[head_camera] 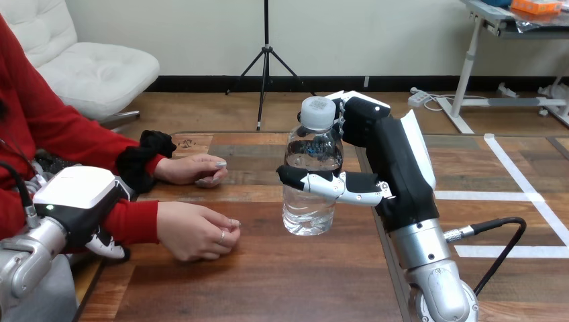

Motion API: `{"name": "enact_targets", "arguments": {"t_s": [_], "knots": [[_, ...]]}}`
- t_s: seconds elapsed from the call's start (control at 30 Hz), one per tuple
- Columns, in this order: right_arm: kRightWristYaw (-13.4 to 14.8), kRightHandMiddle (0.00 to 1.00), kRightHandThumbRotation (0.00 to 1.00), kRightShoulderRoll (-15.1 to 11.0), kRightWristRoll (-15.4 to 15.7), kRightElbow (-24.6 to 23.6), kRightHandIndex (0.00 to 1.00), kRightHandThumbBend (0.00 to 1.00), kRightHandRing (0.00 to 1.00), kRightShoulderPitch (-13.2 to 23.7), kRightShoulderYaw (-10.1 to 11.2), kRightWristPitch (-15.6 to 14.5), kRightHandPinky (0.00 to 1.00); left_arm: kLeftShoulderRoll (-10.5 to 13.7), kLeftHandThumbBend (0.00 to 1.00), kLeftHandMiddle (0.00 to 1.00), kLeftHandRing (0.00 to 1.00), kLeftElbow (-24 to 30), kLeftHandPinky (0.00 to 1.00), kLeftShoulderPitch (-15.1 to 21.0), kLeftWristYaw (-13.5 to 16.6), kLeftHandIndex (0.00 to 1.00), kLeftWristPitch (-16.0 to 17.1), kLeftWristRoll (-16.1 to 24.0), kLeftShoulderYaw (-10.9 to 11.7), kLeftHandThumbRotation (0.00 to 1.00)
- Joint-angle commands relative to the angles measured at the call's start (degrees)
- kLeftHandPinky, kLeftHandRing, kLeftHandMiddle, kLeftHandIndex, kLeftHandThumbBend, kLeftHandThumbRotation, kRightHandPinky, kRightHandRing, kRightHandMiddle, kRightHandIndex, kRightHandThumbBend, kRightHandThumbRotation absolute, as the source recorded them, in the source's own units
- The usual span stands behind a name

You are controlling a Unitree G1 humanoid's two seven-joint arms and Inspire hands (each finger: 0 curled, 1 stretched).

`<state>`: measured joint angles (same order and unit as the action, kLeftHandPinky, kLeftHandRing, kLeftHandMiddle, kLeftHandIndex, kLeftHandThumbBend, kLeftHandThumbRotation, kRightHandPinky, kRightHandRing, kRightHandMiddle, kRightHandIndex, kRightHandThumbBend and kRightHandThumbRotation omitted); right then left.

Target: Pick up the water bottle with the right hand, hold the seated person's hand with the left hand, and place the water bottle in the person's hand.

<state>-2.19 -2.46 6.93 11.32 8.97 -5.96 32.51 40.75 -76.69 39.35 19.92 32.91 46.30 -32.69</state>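
— Over at the left edge, the left hand (75,192) is sitting against the person's red sleeve (136,221); whether it's gripping, I can't tell.
— And the person?
— The nearer hand (201,231) and the farther hand (193,169) are both lying loosely curled on the table (268,282).
— Further right?
— The right hand (396,168) is clasping the bottle (312,151), thumb (335,185) crossing its front, keeping it upright, apart from both the person's hands.
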Motion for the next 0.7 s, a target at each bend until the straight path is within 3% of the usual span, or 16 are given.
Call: {"name": "enact_targets", "arguments": {"t_s": [0.0, 0.13, 0.33, 0.67], "knots": [[1.2, 0.51, 0.00, 1.0, -0.2, -0.9, 0.53, 0.83, 0.36, 3.7, 0.6, 1.2, 0.30, -3.3, 0.66, 0.35, 0.27, 0.6, 0.22, 0.9, 1.1, 0.35, 1.7, -1.2, 0.8, 0.15], [1.5, 0.51, 0.00, 1.1, 0.3, -0.5, 0.53, 0.83, 0.36, 4.0, 0.6, 1.4, 0.30, -3.6, 0.66, 0.35, 0.28, 0.8, 0.23, 1.2, 0.4, 0.36, 1.3, -1.6, 0.7, 0.15], [1.7, 0.51, 0.00, 1.3, 0.4, 0.3, 0.53, 0.83, 0.36, 4.5, 0.4, 1.7, 0.30, -3.9, 0.67, 0.36, 0.29, 1.0, 0.23, 1.1, 2.3, 0.36, 3.3, -1.8, 0.6, 0.11], [1.8, 0.52, 0.00, 1.6, 0.4, 2.0, 0.53, 0.83, 0.36, 5.5, 0.2, 2.3, 0.30, -4.8, 0.65, 0.36, 0.29, 1.4, 0.23, 1.6, 0.9, 0.35, 3.9, -2.5, 0.8, 0.12]]}}
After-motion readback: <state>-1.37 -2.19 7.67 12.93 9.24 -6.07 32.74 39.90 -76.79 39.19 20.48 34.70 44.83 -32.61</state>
